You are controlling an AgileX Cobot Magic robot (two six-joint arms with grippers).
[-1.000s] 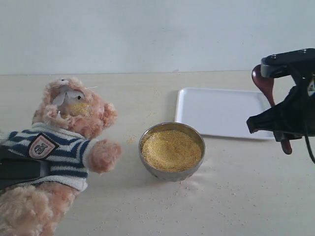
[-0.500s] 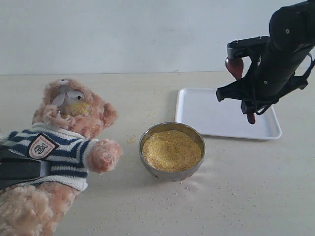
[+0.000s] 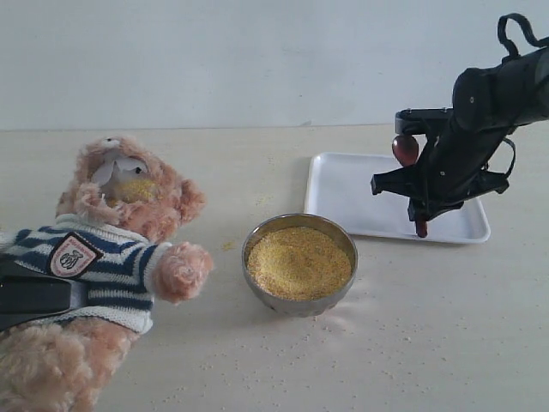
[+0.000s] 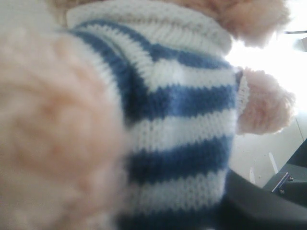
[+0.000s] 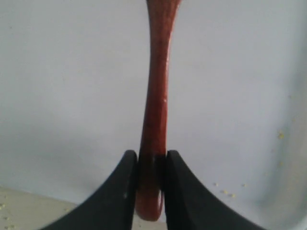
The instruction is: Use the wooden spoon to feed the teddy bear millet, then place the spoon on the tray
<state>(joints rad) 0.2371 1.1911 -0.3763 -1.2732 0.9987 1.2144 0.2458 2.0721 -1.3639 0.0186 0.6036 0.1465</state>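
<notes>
I had the wooden spoon (image 3: 405, 149) over the tray (image 3: 352, 193), tilted bowl-end up, its handle clamped tight in the right claw (image 3: 426, 190), handle tip down near the tray's front rim. Just beside the tray sat the steel bowl (image 3: 256, 239) heaped with millet (image 3: 298, 262), stray grains across the table (image 3: 446, 343). Far left, the teddy bear (image 3: 129, 202) was held up off the table by the left claw (image 3: 33, 296) against its striped shirt.

Dark wooden spoon (image 3: 406, 148) tilted over tray (image 3: 352, 193); millet (image 3: 298, 262) heaped near teddy bear (image 3: 120, 249).
</notes>
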